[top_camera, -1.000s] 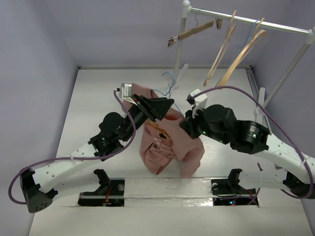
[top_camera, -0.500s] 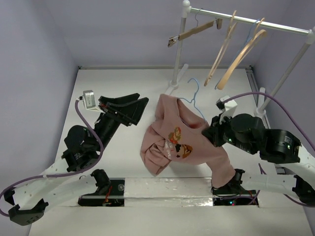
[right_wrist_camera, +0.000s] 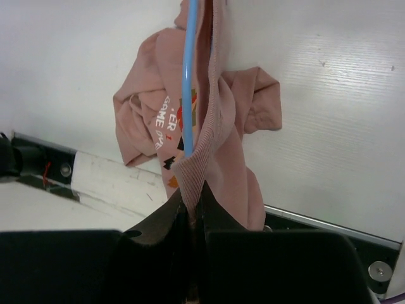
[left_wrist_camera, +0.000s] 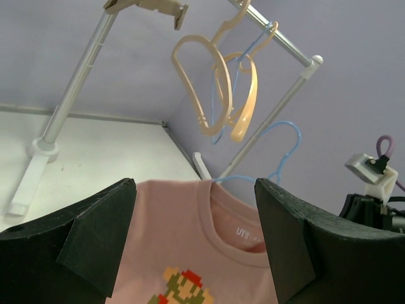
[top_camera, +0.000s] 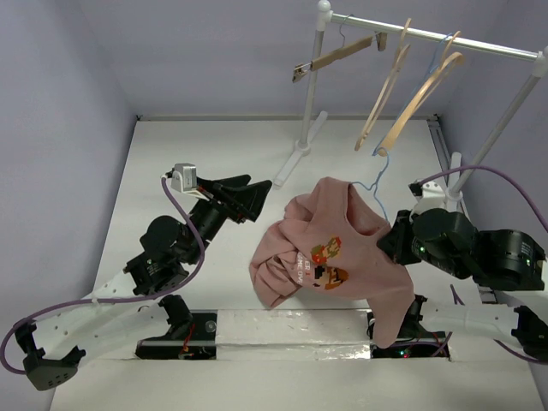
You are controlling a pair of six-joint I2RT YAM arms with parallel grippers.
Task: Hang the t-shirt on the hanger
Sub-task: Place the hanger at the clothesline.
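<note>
Salmon-pink cloth t-shirt (top_camera: pixel 317 248) dangles from the light-blue wire hanger (top_camera: pixel 378 174) because the right gripper (right_wrist_camera: pixel 193 193) pinches wire and, seemingly, ribbed edge together; the left gripper (top_camera: pixel 248 199) gapes empty.

Pink shirt framed by spread fingers

The left gripper (left_wrist_camera: pixel 193 190) has its dark fingers (left_wrist_camera: pixel 95 240) at 7 and 5 o'clock, wide apart with nothing pinched. The t-shirt (left_wrist_camera: pixel 190 240) fills 6 o'clock, collar up (a pixel-style print (left_wrist_camera: pixel 180 285) below it), and the hanger (left_wrist_camera: pixel 278 125) has its blue hook rising toward 2 o'clock. Tan wooden hangers (left_wrist_camera: pixel 252 95) dangle from the rail (left_wrist_camera: pixel 288 47) at 12.
</note>
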